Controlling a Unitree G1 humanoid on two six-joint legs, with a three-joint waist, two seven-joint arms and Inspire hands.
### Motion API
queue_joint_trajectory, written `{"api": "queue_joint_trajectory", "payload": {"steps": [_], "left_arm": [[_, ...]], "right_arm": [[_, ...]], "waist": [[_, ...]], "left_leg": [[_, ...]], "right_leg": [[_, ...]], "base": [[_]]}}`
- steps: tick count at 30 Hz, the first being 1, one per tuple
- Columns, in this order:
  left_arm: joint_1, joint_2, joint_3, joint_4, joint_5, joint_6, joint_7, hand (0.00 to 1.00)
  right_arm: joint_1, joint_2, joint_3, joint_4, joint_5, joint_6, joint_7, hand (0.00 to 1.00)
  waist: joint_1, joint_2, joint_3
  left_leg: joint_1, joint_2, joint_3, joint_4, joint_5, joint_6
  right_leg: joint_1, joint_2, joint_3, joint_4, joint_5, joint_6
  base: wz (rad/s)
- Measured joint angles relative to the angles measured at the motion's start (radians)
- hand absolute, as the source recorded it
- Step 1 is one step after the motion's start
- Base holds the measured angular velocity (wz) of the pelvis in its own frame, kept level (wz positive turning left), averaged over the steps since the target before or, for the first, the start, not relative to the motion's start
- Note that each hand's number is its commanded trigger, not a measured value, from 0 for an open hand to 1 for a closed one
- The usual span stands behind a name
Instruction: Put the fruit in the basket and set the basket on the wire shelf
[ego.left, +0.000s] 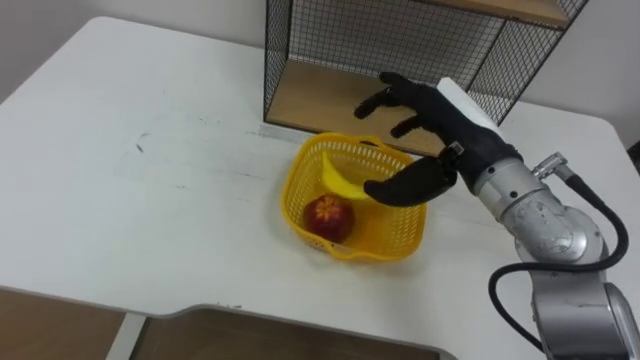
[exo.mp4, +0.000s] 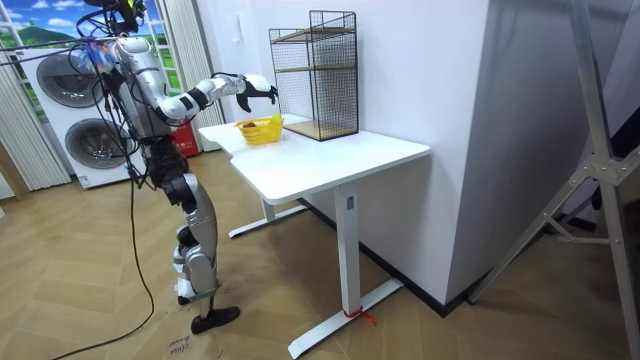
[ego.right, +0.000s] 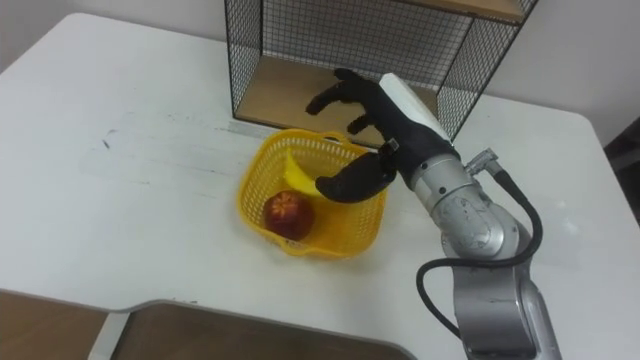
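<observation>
Right hand (ego.left: 432, 118), fingers spread and holding nothing, above the far right rim of the yellow basket (ego.left: 292, 200), which stands on the table (ego.left: 150, 160) with apple (ego.left: 328, 217) and banana (ego.left: 340, 181) inside, the wire shelf (ego.left: 310, 100) just beyond it.

Basket (ego.left: 398, 242): yellow plastic lattice, upright on the white table (ego.left: 150, 200), just before the wire shelf.
Apple (ego.left: 329, 217): 1, red, in the basket's near-left part.
Banana (ego.left: 338, 180): 1, yellow, in the basket behind the apple.
Wire shelf (ego.left: 330, 50): black mesh, wooden bottom board.
</observation>
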Motion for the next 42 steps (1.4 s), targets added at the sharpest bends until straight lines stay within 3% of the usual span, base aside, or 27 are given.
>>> {"api": "queue_joint_trajectory", "payload": {"steps": [13,20,23,25,34,37,42], "left_arm": [[0.0,-0.003,0.003,0.001,-0.01,-0.001,0.024,0.0],[0.01,-0.006,0.046,-0.02,-0.148,-0.017,0.04,0.0],[0.023,-0.005,0.078,-0.015,-0.205,-0.018,0.052,0.0],[0.027,-0.005,0.106,-0.016,-0.274,-0.021,0.076,0.0],[0.113,-0.003,0.318,-0.064,-0.688,-0.037,0.263,0.0],[0.135,-0.024,0.44,-0.214,-0.779,-0.039,0.403,0.0],[0.139,-0.025,0.478,-0.472,-0.79,-0.073,0.612,0.0]], "right_arm": [[0.006,0.0,-0.001,0.037,0.073,-0.008,-0.025,0.0],[0.011,-0.004,-0.013,0.095,0.093,-0.019,-0.087,0.0],[0.022,-0.005,-0.014,0.095,0.116,-0.019,-0.115,0.0],[0.036,-0.014,-0.023,0.101,0.114,-0.019,-0.141,0.0],[0.147,-0.038,-0.154,0.17,0.305,-0.02,-0.356,0.0],[0.211,-0.037,-0.208,0.17,0.362,-0.02,-0.458,0.0],[0.238,-0.036,-0.249,0.169,0.338,-0.03,-0.625,0.0]], "waist": [[-0.002,0.005,-0.0016],[-0.015,0.019,-0.0035],[-0.03,0.025,-0.0125],[-0.035,0.028,-0.0112],[-0.033,0.031,-0.0166],[-0.03,0.04,-0.0158],[-0.034,0.057,-0.023]], "left_leg": [[0.003,0.0,0.001,-0.003,0.0,0.0],[0.003,-0.001,-0.003,0.002,0.0,0.0],[0.004,-0.001,-0.009,0.003,0.0,0.0],[0.005,-0.002,-0.016,0.006,0.0,0.0],[0.021,-0.005,-0.039,0.005,0.001,0.001],[0.02,-0.006,-0.045,0.006,0.003,0.0],[0.019,-0.006,-0.049,0.005,0.007,-0.003]], "right_leg": [[0.001,0.0,0.01,-0.001,0.0,0.0],[0.005,-0.001,0.0,-0.001,0.0,0.0],[0.01,-0.002,-0.007,-0.001,0.0,0.0],[0.015,-0.003,-0.012,-0.001,0.0,0.0],[0.039,-0.007,-0.031,-0.001,-0.001,0.001],[0.038,-0.007,-0.034,-0.001,-0.001,0.001],[0.038,-0.008,-0.033,0.0,-0.001,0.002]], "base": [[0.0],[0.0],[0.05],[0.11],[0.07],[0.0],[0.01]]}}
